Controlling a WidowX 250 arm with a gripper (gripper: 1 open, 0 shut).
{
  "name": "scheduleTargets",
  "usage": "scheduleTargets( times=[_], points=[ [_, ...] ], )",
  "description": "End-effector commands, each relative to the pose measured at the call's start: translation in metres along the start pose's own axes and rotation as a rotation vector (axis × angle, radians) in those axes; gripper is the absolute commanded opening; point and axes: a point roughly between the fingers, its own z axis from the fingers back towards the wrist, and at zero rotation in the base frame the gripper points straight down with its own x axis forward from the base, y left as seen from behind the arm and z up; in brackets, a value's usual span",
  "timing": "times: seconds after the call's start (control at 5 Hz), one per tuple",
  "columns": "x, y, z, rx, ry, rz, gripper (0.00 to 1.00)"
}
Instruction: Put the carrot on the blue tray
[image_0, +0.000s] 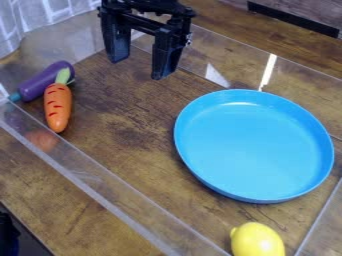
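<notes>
Pincer (142, 55) hanging wide apart and empty at the bench's far edge, pointing down.

Lying near the left edge, touching the purple eggplant toy (44, 79): small orange tapered toy carrot (56, 108), leafy end away from the big round blue plastic tray (254, 143); leaving open wooden bench (127, 150) between for carrying, yellow lemon (257, 241) sitting clear in front.

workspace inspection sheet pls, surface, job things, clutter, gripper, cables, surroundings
surface: brown wooden table with clear plastic walls around the edge
job's things: carrot lies at the left, off the tray; blue tray at the right holds nothing
clutter: purple eggplant touching the carrot's leafy end; yellow lemon at the near edge, outside the tray
grippers: gripper open, pointing down at the back, holding nothing
cables: nothing seen
surroundings: well lit, more wooden surface beyond the plastic walls
</notes>
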Motion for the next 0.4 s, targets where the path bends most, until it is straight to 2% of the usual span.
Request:
scheduleTargets(
  times=[0.0,0.2],
  points=[
    [0.000,0.004,-0.007,-0.004,0.016,0.011,1.00],
    [-0.002,0.014,-0.016,-0.013,0.027,0.053,1.00]
  ],
)
